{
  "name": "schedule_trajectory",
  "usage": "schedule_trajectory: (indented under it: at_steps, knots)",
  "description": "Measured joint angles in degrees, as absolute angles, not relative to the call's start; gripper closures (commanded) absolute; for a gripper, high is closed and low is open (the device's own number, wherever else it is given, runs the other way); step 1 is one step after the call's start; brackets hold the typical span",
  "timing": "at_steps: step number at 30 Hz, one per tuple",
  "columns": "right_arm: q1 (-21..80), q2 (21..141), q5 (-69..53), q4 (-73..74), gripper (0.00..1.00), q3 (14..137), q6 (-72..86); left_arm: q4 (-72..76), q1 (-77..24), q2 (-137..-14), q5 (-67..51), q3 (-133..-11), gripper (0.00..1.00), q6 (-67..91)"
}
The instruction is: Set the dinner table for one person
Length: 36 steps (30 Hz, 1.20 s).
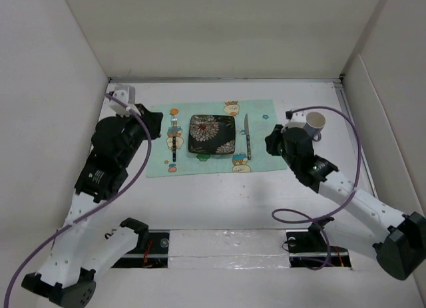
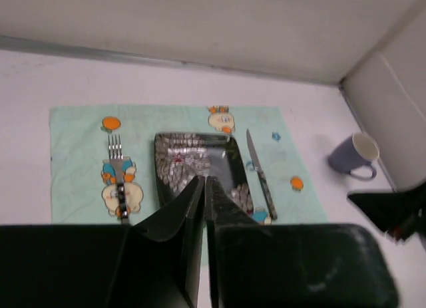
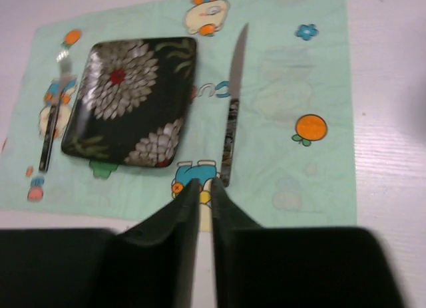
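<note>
On the matte white surface (image 1: 219, 201), a black floral square plate (image 1: 212, 134), metal fork (image 1: 174, 140) and knife (image 1: 247, 136) sit on the mint-green cloth placemat (image 1: 266, 138). The lilac mug (image 1: 315, 125) stands off it, perhaps still unplaced. The left tool (image 2: 204, 183) and right tool (image 3: 205, 186) are clenched, empty.

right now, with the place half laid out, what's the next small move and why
Probably open the right gripper and swing it toward the mug. The fork, plate and knife already lie on the placemat. The mug stands off it on the dinner table, by the right wall, nearest that arm. Both it and the left gripper look shut and empty.
</note>
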<state>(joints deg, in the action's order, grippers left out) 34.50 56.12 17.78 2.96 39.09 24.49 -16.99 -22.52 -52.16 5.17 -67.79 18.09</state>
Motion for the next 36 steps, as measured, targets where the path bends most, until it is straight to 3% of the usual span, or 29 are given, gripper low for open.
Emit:
schedule_trajectory:
  at_steps: [1, 2, 5, 11, 19, 25, 28, 31, 36]
  knots:
    - [33.9, 58.3, 19.2, 4.4, 0.66, 41.2, 24.6, -16.1, -22.5, -48.9, 3.5, -64.8, 0.88, 18.3]
    - [33.2, 60.6, 20.9, 5.5, 0.52, 43.3, 24.6, -15.9, -22.5, -46.8, 2.1, -62.3, 0.8, 18.3]
    - [29.8, 67.5, 25.4, 8.1, 0.41, 50.2, 24.3, -15.4, -22.8, -43.4, -1.0, -55.6, 0.53, 18.7]
    - [17.8, 79.9, 29.6, 9.6, 0.39, 59.4, 22.9, -18.3, -22.9, -39.6, -3.0, -45.5, 0.5, 17.5]
    - [6.5, 92.2, 28.4, 11.9, 0.38, 66.8, 21.9, -17.2, -22.9, -33.5, -4.1, -45.4, 0.5, 16.6]
    - [4.0, 99.4, 27.6, 13.2, 0.38, 72.5, 20.1, -17.0, -22.9, -33.2, -5.7, -45.4, 0.49, 16.3]
    - [3.9, 101.4, 26.9, 14.0, 0.41, 74.3, 19.6, -17.0, -22.9, -33.3, -5.9, -45.4, 0.49, 16.3]
    - [3.2, 103.7, 26.0, 14.2, 0.53, 76.4, 19.3, -16.9, -22.9, -33.3, -6.0, -45.4, 0.49, 16.3]
    - [1.2, 106.6, 24.3, 14.4, 0.84, 77.9, 20.3, -17.0, -22.9, -33.5, -6.0, -45.4, 0.49, 16.1]
